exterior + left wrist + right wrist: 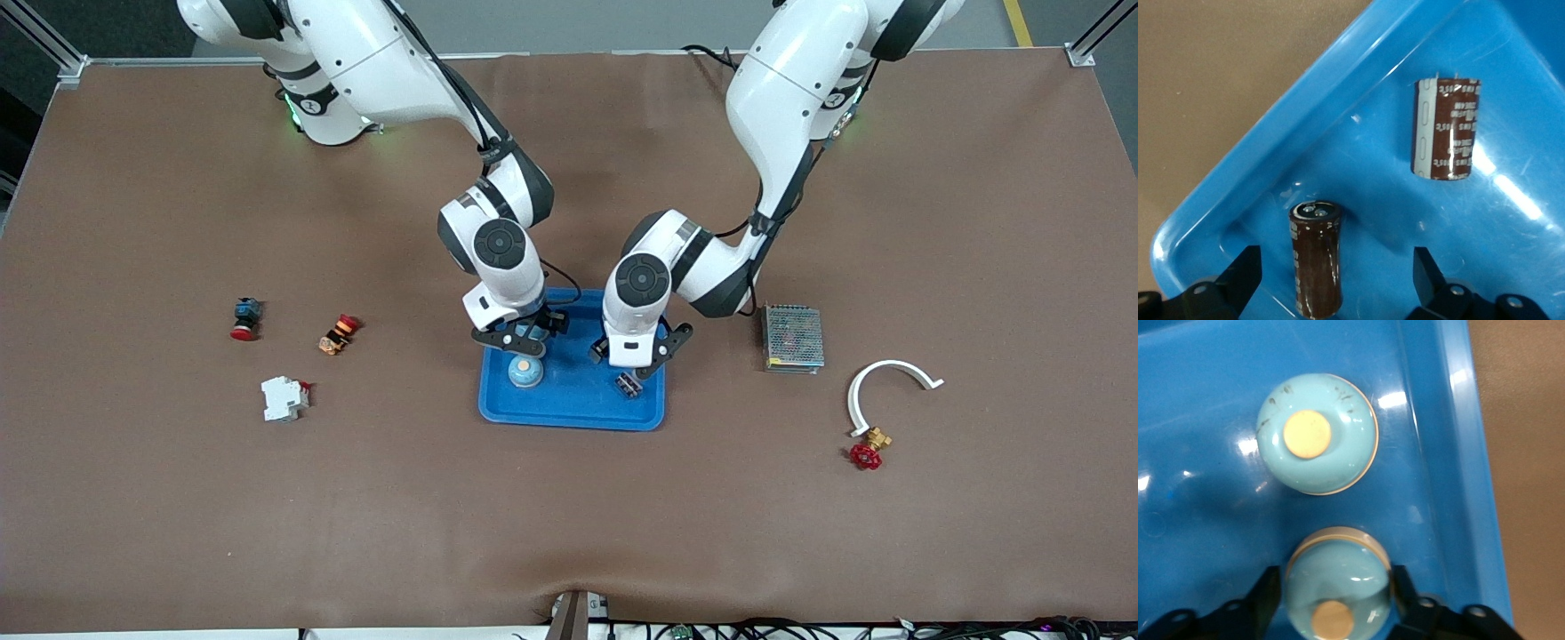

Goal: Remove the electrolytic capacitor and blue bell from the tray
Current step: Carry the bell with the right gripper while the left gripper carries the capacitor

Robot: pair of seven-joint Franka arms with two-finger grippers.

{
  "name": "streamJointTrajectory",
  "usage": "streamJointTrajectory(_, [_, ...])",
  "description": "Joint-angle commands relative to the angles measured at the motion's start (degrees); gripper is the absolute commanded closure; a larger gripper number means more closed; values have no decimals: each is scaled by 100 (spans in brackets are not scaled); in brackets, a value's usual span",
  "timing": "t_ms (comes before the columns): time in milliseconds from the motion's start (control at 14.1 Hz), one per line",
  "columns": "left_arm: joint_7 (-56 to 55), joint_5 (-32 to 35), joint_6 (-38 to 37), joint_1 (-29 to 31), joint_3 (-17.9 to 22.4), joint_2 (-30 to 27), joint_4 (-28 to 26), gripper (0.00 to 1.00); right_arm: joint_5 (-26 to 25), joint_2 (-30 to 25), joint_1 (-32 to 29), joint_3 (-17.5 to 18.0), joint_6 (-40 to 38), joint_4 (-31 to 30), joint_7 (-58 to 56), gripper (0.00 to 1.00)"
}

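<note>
Two pale blue bells with tan buttons are in the blue tray point(569, 420). One bell point(1317, 433) sits free point(525, 372). The other bell point(1338, 583) is between the fingers of my right gripper point(1335, 587), which are closing on both its sides. My right gripper point(520, 342) is low over the tray's end toward the right arm. Two brown capacitors lie in the tray point(1338, 100). One capacitor point(1448, 130) lies apart. The other capacitor point(1317, 260) lies between the wide-open fingers of my left gripper point(1337, 267), touching neither. My left gripper point(636, 360) hovers over it.
Toward the right arm's end lie two red push buttons point(245, 318) point(339, 333) and a white circuit breaker point(284, 398). Toward the left arm's end are a mesh-covered power supply point(792, 338), a white curved bracket point(889, 387) and a red-handled brass valve point(869, 449).
</note>
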Motion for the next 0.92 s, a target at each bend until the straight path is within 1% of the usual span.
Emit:
streamJointTrajectory(0, [-80, 110, 98, -48, 25, 11, -26, 0, -26, 58, 97, -80, -8, 75, 102, 61])
streamJointTrajectory(71, [-80, 110, 107, -48, 25, 19, -52, 0, -26, 58, 97, -80, -8, 75, 102, 86])
streamJointTrajectory(142, [-80, 119, 107, -48, 25, 20, -69, 0, -26, 49, 89, -71, -8, 84, 102, 100])
streamJointTrajectory(425, [-115, 233, 116, -57, 25, 11, -149, 0, 1, -38, 10, -71, -175, 198, 41, 100])
streamJointTrajectory(496, [-211, 242, 116, -83, 25, 11, -140, 0, 9, -65, -8, -71, -410, 312, 23, 100])
streamJointTrajectory(567, [-273, 242, 116, -83, 25, 2, -123, 1, 1, -135, -17, -97, -839, 539, 14, 100])
streamJointTrajectory(638, [-274, 242, 116, -83, 25, -7, -105, 13, -8, -161, -86, -98, -1261, 785, -3, 100])
streamJointTrajectory(709, [-274, 242, 116, -83, 25, -7, -96, 30, 1, -162, -192, -98, -1604, 1005, -38, 100])
streamJointTrajectory(851, [-274, 242, 116, -83, 25, -7, -79, 58, 1, -284, -324, -98, -1906, 1121, -475, 100])
